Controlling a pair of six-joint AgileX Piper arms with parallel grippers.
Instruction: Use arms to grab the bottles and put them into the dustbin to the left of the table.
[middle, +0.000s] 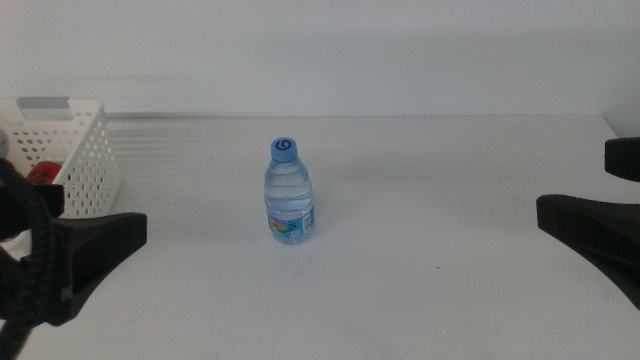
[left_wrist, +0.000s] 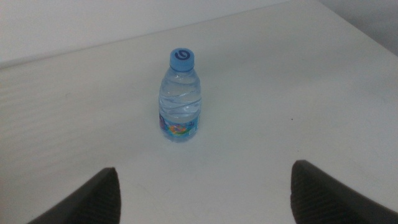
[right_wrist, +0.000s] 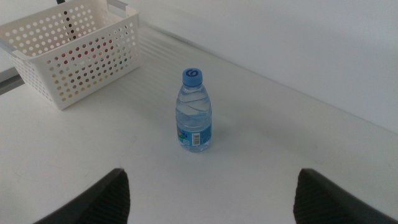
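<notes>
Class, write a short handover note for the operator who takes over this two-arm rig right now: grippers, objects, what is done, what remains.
Left gripper: jaws open, empty, raised at the table's left side, aimed at the bottle.
Right gripper: jaws open, empty, waiting at the right edge.
Water bottle: blue cap, upright mid-table, untouched by either gripper.
Dustbin: white perforated basket at far left; something red shows inside, and other colours show through the holes in the right wrist view.
Done: at least one item seems binned already.
Left: grasp the water bottle and drop it in the dustbin.

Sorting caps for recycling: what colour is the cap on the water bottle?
Blue, with a dark swirl mark on top; the cap shows best in the left wrist view.
</notes>
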